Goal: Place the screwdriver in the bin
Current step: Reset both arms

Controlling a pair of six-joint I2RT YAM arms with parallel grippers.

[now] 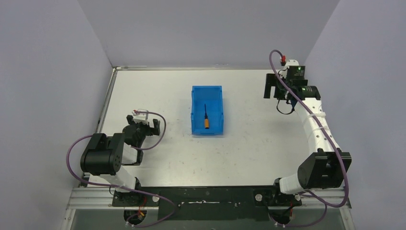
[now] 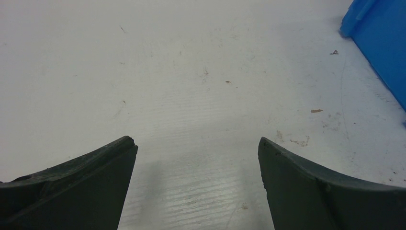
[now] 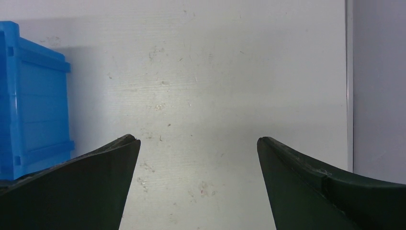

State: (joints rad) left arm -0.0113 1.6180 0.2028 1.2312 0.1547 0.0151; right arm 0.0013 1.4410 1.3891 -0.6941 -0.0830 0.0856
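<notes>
The blue bin (image 1: 196,127) stands near the middle of the table. The screwdriver (image 1: 206,120), orange handle toward the near end and dark shaft pointing away, lies on the bin's floor. My left gripper (image 1: 142,123) is open and empty, low over the table left of the bin; its wrist view shows bare table between the fingers (image 2: 197,143) and a corner of the bin (image 2: 383,43) at the upper right. My right gripper (image 1: 270,86) is open and empty at the far right, well away from the bin; the bin's outer wall (image 3: 33,110) shows at the left of its wrist view.
Grey walls close the table (image 1: 268,153) in on the left, back and right. A metal rail (image 1: 210,68) runs along the table's far edge. In the right wrist view the table's edge (image 3: 348,86) meets the wall at the right.
</notes>
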